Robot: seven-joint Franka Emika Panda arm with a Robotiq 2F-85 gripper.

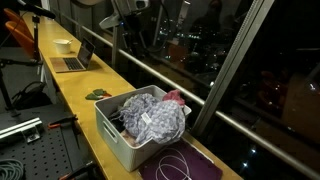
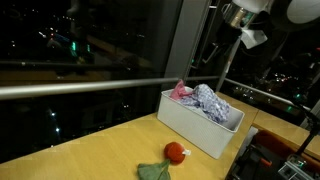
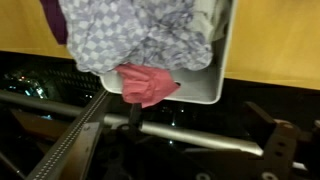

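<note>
Two fingers (image 3: 277, 148) spread wide, nothing pinched: the gripper (image 2: 246, 37) hangs high over the window railing (image 3: 200, 132). Near the middle of the wrist view, the pink cloth (image 3: 146, 84) drapes the rim of the white bin (image 3: 222, 60). I'd steer well clear of that railing, jaws apart.

We see a smooth white plastic bin (image 1: 112, 133) holding soft checked cloth (image 1: 150, 117) and pink cloth (image 3: 145, 85), on a matt wooden tabletop (image 2: 80, 150); the rail (image 3: 190, 134) looks metal.

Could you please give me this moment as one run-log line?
gripper: open, empty, high above white rectangular plastic bin | bin: on yellow wooden counter | grey checked cloth: piled inside bin | pink cloth: at bin's window-side end
</note>
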